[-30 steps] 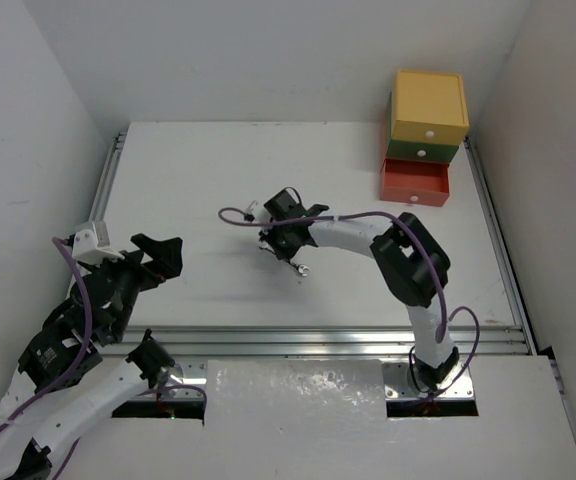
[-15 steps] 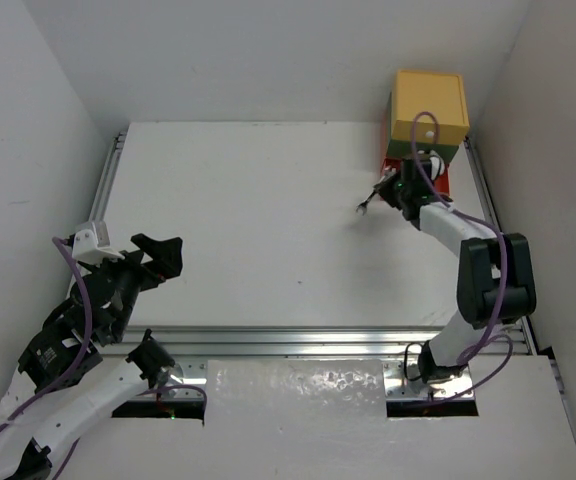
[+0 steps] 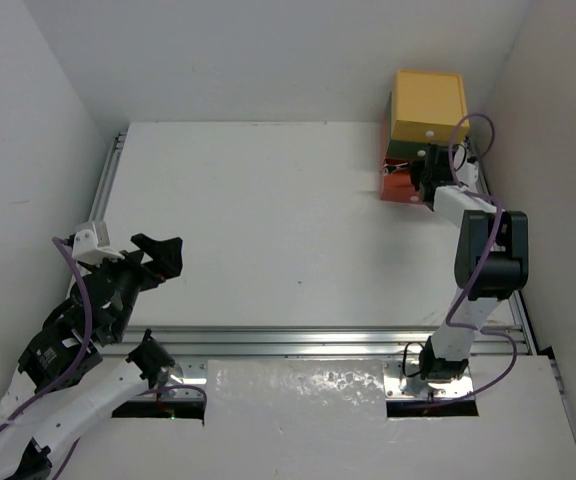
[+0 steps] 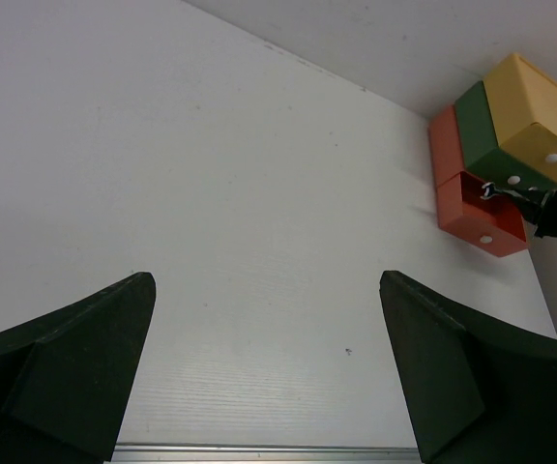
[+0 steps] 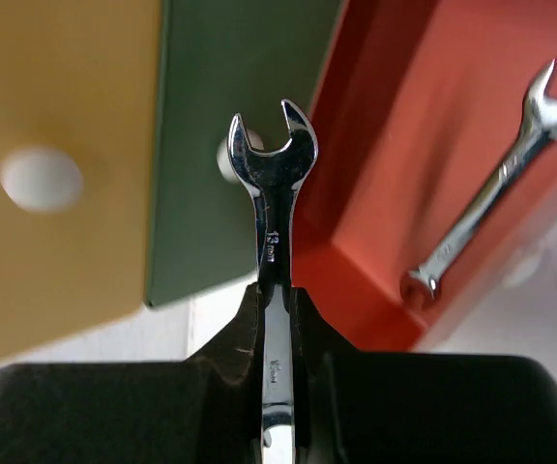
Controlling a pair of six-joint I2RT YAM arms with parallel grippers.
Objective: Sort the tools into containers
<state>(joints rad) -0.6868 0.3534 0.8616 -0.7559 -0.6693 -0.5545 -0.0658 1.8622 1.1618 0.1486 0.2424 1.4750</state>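
Wrench [image 5: 271, 242], silver, clamped in my right gripper [image 5: 277, 295]. Risk: its head lay at the orange-red drawer [image 5: 385, 145] edge; release there could have dropped it outside.

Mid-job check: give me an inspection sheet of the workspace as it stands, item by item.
Surface: white table, no loose tools seen on it.
Job's things: yellow drawer, green drawer and orange-red drawer stacked at the far right corner. The orange-red one is pulled open with a silver wrench lying inside. The second wrench is held at the stack.
Clutter: nothing seen.
Hands: right hand shut on the second wrench; left hand open, holding nothing, over the near left.
Cables: purple cable loops by the right wrist; second purple cable runs along the left arm.
Surroundings: white walls; metal rails along the table edges.
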